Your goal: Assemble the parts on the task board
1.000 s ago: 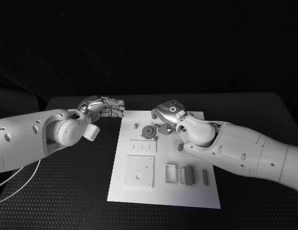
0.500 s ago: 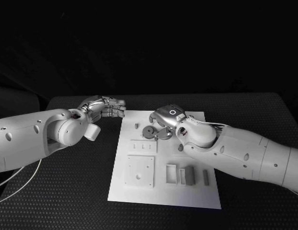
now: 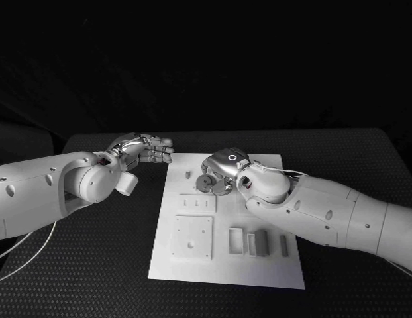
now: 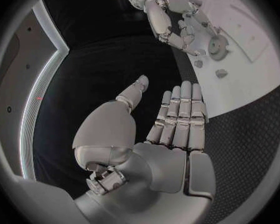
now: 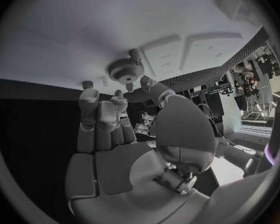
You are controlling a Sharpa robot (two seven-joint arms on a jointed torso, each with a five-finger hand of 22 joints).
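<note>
Two silver hands at my white task board (image 3: 227, 265): the right hand (image 3: 223, 173) hovers, fingers extended, apparently empty, over a grey toothed gear (image 5: 126, 70); the left hand (image 3: 145, 148) waits alongside, fingers straight, empty.

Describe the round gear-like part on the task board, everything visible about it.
The gear is a small dark round part with a toothed rim and a raised hub, lying flat near the far end of the white task board. The right hand hovers just above it, fingertips close; contact cannot be told.
</note>
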